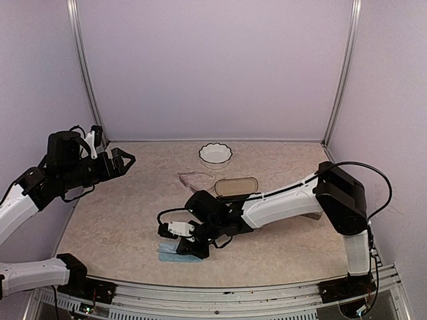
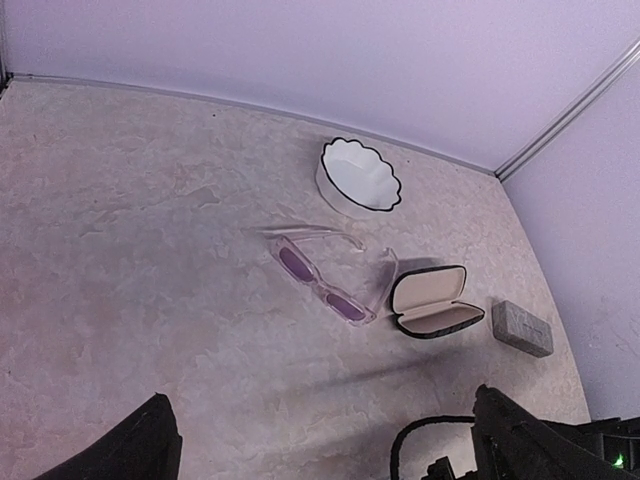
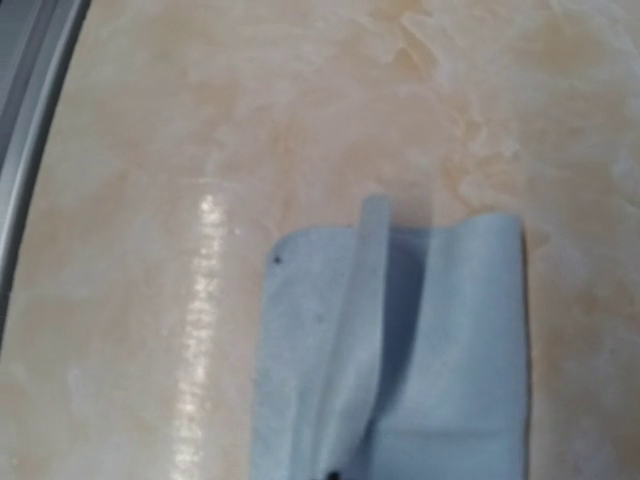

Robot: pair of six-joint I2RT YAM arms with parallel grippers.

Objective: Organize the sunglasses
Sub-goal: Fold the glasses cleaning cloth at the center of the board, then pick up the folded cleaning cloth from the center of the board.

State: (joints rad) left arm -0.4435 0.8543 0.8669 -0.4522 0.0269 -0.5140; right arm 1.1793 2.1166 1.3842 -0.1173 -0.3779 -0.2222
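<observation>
Held the right hand (image 1: 181, 245) pressed together low at the near edge of the worktop (image 1: 107, 220), pinching what looked like a raised fold of the light blue cloth (image 3: 400, 340). Judged the cloth a lens wipe being tidied or lifted, since the ridge in it ran straight toward the fingertips.

Found the pale pink sunglasses (image 2: 322, 283) lying unfolded on the bare worktop, between the white scalloped bowl (image 2: 360, 180) and the open black case (image 2: 430, 305), one arm tip just beside the case. Took that open lid as a sign of where the pair belonged, though nothing gripped them yet. Noted a small grey block (image 2: 522, 327) just past the case. Saw no round dark pair in any view.

Held the left hand (image 1: 123, 165) spread wide and empty, raised above the far left of the worktop, its camera looking down on the glasses, seemingly standing by to fetch them.

Stretched the right arm (image 1: 280, 203) from its base at the right diagonally across to the left, forearm low, elbow high at the right, wrist bent down onto the cloth.
</observation>
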